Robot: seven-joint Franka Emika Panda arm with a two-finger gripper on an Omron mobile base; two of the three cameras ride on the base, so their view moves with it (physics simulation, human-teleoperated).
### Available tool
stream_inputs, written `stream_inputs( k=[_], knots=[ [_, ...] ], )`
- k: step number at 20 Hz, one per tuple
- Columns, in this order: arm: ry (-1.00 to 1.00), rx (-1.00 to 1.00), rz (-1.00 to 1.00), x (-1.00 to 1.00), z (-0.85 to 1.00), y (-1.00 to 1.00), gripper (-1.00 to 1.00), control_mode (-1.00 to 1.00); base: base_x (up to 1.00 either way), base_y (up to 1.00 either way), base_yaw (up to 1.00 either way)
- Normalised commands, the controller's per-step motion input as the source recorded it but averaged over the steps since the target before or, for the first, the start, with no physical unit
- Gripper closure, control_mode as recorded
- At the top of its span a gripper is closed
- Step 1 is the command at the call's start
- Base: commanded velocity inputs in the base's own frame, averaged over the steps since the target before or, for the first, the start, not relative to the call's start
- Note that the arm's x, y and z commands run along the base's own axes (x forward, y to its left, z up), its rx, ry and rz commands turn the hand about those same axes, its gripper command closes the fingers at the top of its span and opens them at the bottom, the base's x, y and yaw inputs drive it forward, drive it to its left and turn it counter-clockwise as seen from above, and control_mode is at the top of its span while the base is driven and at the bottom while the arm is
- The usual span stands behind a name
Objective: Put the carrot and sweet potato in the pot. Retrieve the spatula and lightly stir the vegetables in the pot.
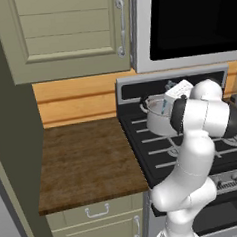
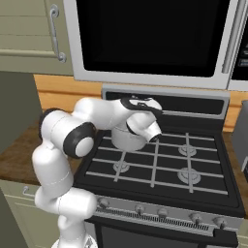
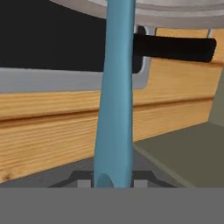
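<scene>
The robot's white arm [image 1: 193, 150] bends up from the floor and reaches over the black stove [image 2: 160, 164]. Its hand is right above the pot [image 1: 158, 118], which sits on the back left burner, close to the stove's back panel. The pot is shiny and silver. From the left side I can see its rim and part of its wall, with the arm covering the rest. From the right side the pot [image 2: 127, 139] peeks out under the robot's wrist.

In the hand view, the light-blue spatula [image 3: 114, 100] runs straight up the middle, from between the claw's [image 3: 113, 180] two dark tips at the bottom to the pot's silver rim [image 3: 175, 13] at the top. The claw is clenched on the spatula. A black pot handle [image 3: 175, 47] sticks out to the side just under that rim. Behind the spatula are the wooden wall boards [image 3: 48, 131] and the dark stove back.

I cannot tell where the carrot and the sweet potato are, because I cannot see into the pot from here.

To the left of the stove is a brown wooden bench [image 1: 83, 163], with pale green drawers [image 1: 97, 212] under it. A green cupboard [image 1: 64, 34] hangs above the bench. A microwave [image 2: 155, 38] with a big dark door hangs above the stove.
</scene>
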Motion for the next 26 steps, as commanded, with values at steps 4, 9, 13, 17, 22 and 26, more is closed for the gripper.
stream_inputs(
  k=[4,9,13,17,22,26],
  knots=[
    [0.03,-0.01,0.00,-0.07,-0.11,0.04,1.00,-1.00,0.00,0.00,0.00],
    [0.18,0.00,0.00,-0.07,-0.11,0.29,1.00,-1.00,0.00,0.00,0.00],
    [0.18,0.00,0.00,0.00,-0.10,0.32,1.00,-1.00,0.00,0.00,0.00],
    [0.08,-0.01,0.00,0.00,0.00,0.28,1.00,-1.00,0.00,0.00,0.00],
    [-0.02,-0.20,0.00,0.00,-0.17,0.04,1.00,-1.00,0.00,0.00,0.00],
    [-0.01,-0.21,0.00,0.04,-0.38,0.00,1.00,-1.00,0.00,0.00,0.00]
  ],
)
